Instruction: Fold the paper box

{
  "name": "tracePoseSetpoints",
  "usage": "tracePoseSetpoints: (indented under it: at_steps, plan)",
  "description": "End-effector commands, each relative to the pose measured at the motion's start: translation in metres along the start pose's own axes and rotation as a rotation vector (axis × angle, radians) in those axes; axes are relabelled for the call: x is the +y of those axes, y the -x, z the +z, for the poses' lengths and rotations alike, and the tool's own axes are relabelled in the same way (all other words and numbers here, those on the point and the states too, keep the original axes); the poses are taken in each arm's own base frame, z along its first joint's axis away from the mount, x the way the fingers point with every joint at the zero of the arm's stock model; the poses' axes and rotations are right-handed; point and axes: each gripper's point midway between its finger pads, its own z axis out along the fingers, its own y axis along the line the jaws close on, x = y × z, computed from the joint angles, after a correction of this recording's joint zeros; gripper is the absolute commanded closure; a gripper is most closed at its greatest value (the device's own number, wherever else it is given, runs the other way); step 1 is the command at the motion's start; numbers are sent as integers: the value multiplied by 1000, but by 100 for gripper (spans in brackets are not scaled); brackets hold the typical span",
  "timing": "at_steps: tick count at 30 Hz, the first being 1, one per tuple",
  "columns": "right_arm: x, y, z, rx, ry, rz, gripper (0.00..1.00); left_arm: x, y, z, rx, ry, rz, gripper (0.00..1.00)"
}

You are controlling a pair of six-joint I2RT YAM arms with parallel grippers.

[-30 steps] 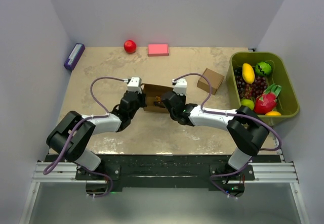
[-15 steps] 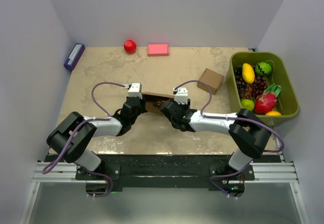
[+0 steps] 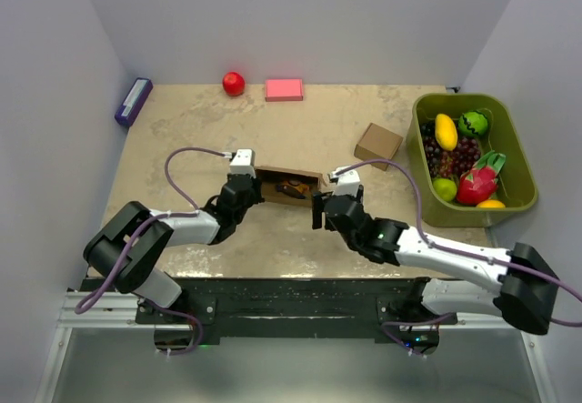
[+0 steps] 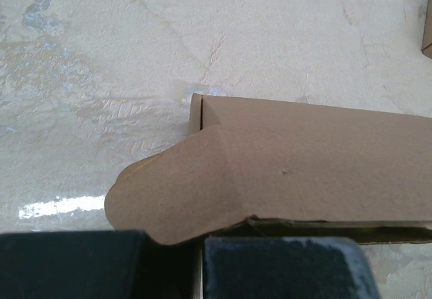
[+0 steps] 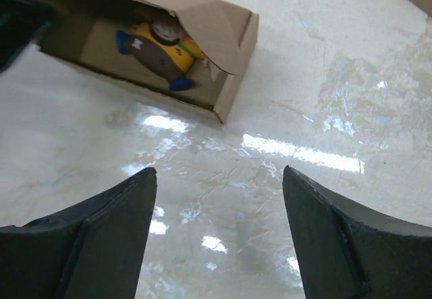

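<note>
At centre of table, box lies low and oblong, top flap partly up, small toy inside. Left gripper closed tight at box's left end, against a rounded flap; whether it pinches the flap, cannot tell. Right gripper spread wide, empty, just short of box's right end.

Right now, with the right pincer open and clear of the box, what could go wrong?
1. Only the shut left pincer holds the paper box, by one end flap; a pull may crease it or drag the box.
2. The right-end flap hangs loose over the toy inside; pushing it in may jam on the toy.
</note>
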Motion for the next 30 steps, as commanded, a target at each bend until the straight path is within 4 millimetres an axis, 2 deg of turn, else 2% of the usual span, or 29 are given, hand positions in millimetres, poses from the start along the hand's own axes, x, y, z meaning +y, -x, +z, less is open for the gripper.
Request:
tracePoseSetpoints:
  at_steps: [1,2,4,5,6,9,10,11,13,14,16,17,23,25,30]
  plan:
    - [27,59,-32,-133,185,63,20,18,-34,-10,117,50,65,100]
    - [33,78,-40,-159,200,99,18,16,-30,-11,107,41,63,99]
    - [28,88,-41,-156,149,121,18,14,-29,-13,102,27,65,93]
    - [32,107,-46,-177,145,177,17,13,-24,-15,90,22,59,90]
    - [27,110,-44,-177,101,184,17,13,-23,-16,88,20,59,87]
    - [31,132,-39,-225,53,245,18,13,-16,-21,69,13,59,80]
    - [34,142,-39,-243,51,254,18,11,-12,-23,59,7,57,78]
    - [38,141,-31,-238,39,245,18,11,-10,-24,55,7,57,73]
    - [49,153,-27,-256,49,256,19,10,-5,-26,47,0,57,70]
    - [55,147,-15,-235,36,239,20,10,-4,-27,45,1,57,65]
    - [65,148,-6,-231,43,239,21,11,-1,-30,36,3,55,60]
    - [70,140,4,-210,33,220,22,13,-2,-33,36,6,56,56]
    - [87,125,30,-164,29,206,23,19,10,-51,-24,-3,30,36]
    - [90,120,38,-151,27,201,24,17,17,-58,-46,-26,30,33]
    - [95,113,45,-131,36,201,24,27,9,-76,-19,-18,12,32]
